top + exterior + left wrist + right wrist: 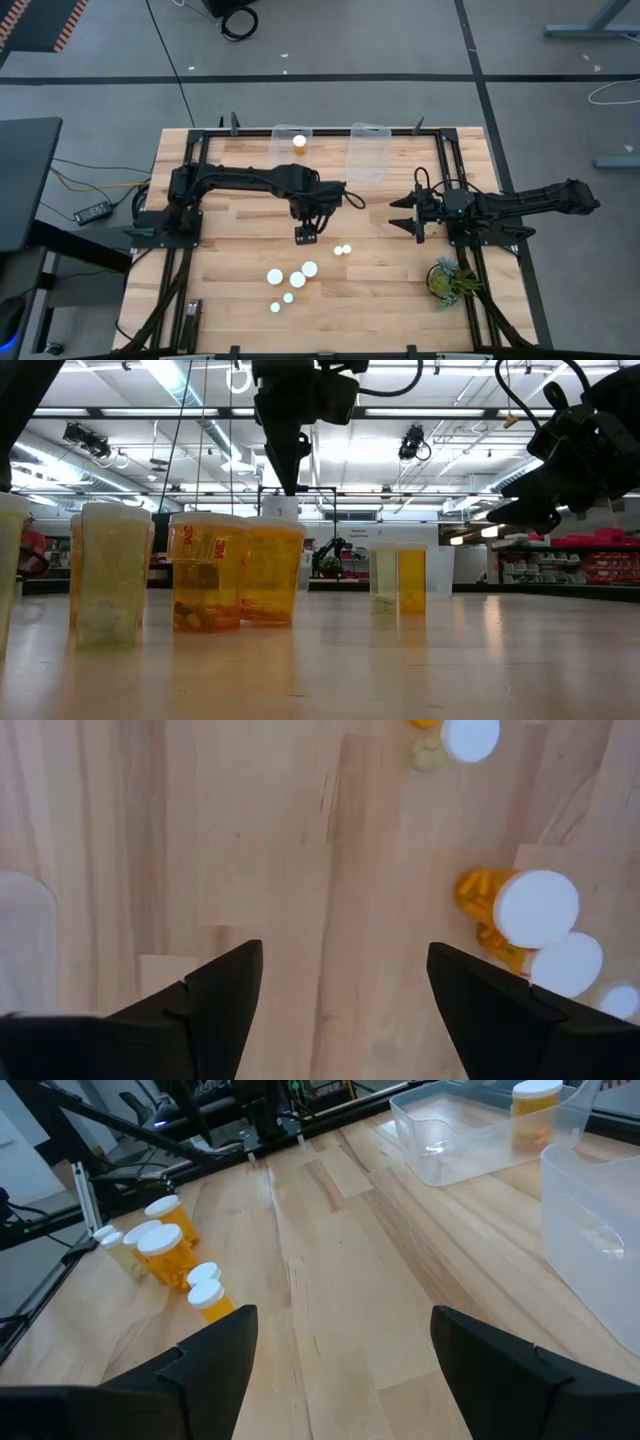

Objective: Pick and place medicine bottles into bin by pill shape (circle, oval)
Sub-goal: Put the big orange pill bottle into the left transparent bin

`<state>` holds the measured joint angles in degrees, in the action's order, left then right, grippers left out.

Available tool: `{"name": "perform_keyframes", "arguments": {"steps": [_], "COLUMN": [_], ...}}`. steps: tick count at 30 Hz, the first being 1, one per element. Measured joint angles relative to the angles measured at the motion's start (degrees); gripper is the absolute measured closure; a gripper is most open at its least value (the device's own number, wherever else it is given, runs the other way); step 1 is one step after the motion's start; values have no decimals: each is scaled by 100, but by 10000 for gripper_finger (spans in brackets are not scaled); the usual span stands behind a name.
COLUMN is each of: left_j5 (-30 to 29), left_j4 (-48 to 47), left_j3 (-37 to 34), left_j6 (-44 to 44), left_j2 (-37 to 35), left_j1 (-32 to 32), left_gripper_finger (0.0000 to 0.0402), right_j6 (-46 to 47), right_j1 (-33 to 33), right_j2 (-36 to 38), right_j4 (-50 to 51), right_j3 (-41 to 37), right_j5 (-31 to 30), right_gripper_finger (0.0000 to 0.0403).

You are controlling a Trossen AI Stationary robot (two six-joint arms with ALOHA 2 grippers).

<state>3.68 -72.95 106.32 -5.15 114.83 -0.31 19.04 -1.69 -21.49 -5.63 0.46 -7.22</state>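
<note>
Several orange medicine bottles with white caps stand upright on the wooden table, near its front middle: a cluster (297, 279) and two tiny ones (344, 250). Another bottle (299, 142) stands inside the left clear bin (282, 132) at the far edge, and a second clear bin (367, 152) sits beside it. My left gripper (307, 235) hangs open above bare wood just behind the cluster, pointing down. In the left wrist view the nearest bottle (535, 908) lies outside the open fingers (345, 955). My right gripper (403, 213) waits open at the right.
A small potted plant (448, 278) stands at the table's front right. Black frame rails (455, 160) run along the table's sides. Bare wood lies between the bins and the bottle cluster.
</note>
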Motion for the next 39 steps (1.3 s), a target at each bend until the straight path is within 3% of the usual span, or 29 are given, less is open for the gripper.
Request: {"name": "perform_keyframes", "arguments": {"steps": [15,23,39], "left_j5": [4,4,-357], "left_j4": [43,545,625], "left_j3": [-2,-2,-12], "left_j6": [-796,-1145,-2142], "left_j2": [0,26,351], "left_j1": [-694,-1168,-1710], "left_gripper_finger": [109,109,108], "right_j6": [1,1,1], "right_j1": [2,0,2], "right_j2": [-1,1,-1], "right_j4": [0,0,-2], "right_j3": [1,1,-1], "right_j5": [0,0,-2], "right_gripper_finger": [98,98,98]}}
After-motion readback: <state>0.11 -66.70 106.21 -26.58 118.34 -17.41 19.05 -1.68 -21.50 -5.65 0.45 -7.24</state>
